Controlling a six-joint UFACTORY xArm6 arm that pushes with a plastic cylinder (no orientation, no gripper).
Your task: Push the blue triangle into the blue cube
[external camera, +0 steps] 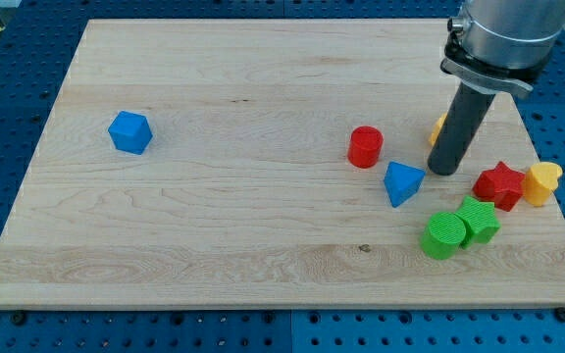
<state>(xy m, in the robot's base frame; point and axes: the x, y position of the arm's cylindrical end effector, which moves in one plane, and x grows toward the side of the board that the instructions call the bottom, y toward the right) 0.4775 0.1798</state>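
The blue triangle (401,182) lies on the wooden board at the view's right of centre. The blue cube (129,132) sits far off at the view's left. My tip (443,170) rests on the board just to the right of the blue triangle, a small gap between them. The rod rises up to the arm's grey body at the view's top right.
A red cylinder (366,147) stands just up-left of the triangle. A yellow block (439,126) is partly hidden behind the rod. A red star (499,184), a yellow block (542,182), a green cylinder (444,236) and a green star-like block (478,220) crowd the right side. The board's edge (557,201) is near.
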